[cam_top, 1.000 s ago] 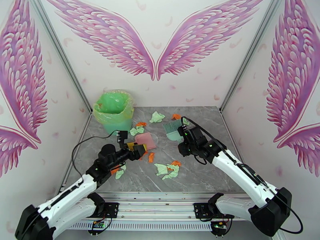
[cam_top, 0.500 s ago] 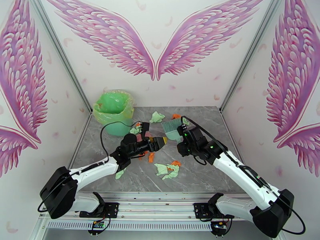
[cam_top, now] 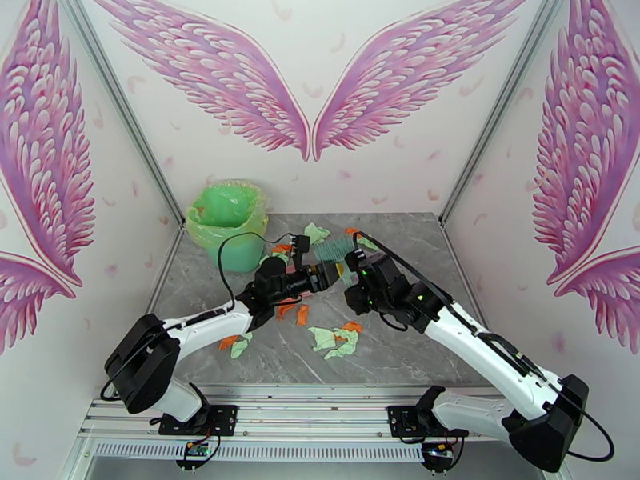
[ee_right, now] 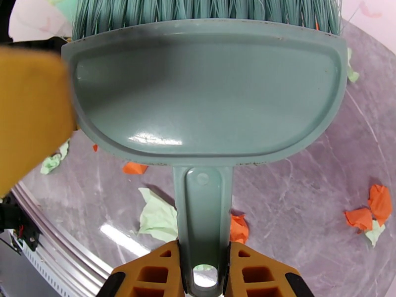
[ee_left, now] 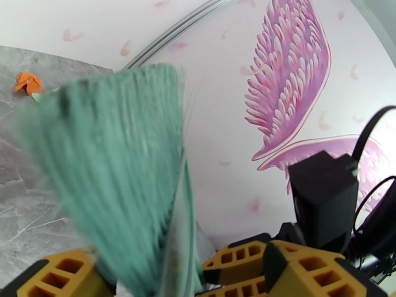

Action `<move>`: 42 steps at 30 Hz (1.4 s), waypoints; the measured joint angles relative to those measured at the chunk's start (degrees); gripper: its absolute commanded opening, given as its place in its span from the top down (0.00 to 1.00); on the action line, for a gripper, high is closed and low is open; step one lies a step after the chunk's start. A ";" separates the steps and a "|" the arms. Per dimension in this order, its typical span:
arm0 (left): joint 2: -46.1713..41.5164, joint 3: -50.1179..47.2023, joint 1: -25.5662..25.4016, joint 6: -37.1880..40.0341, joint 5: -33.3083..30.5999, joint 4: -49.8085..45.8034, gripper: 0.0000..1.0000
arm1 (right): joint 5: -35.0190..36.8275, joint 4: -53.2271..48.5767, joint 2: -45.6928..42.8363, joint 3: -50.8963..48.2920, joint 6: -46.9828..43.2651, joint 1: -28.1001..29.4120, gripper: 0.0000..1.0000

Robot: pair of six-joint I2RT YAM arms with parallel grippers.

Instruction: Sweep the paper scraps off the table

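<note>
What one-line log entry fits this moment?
right pincer: shut on brush | left pincer: open, astride bristles | scraps: on table

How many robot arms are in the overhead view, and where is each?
2. The left arm reaches from the near left over the table; the right arm comes from the near right, holding the green brush. None seems hidden.

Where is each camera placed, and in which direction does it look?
Top external: above and behind the bases, facing down on the table and back wall; the left arm and right arm show.
Left wrist: on the left arm, facing along the left claw into the brush bristles.
Right wrist: on the right arm, facing along the right claw, shut on the brush handle, toward paper scraps.
Shared: all three see the brush.
</note>
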 measured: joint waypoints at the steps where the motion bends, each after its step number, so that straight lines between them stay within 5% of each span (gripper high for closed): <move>1: 0.35 0.13 0.00 -0.20 0.17 0.24 0.36 | 0.04 0.39 0.22 0.09 0.04 0.28 0.79; 12: 1.03 0.13 0.13 -0.13 1.22 0.35 0.68 | 1.14 1.31 1.14 0.22 0.24 1.25 0.79; 18: 1.01 0.13 0.44 -0.37 1.53 0.52 1.00 | 1.75 1.42 1.14 0.22 0.24 1.51 0.80; 23: 1.01 0.13 0.48 -0.24 1.62 0.74 1.00 | 1.95 1.60 1.16 0.22 0.26 1.62 0.77; 31: 0.85 -1.73 0.94 -0.02 1.70 1.27 1.00 | 2.29 3.65 -0.44 -0.90 2.71 1.88 0.40; 42: -7.89 -9.29 6.51 -1.11 0.81 5.79 1.00 | 0.31 20.46 -22.64 -19.71 11.72 1.88 0.24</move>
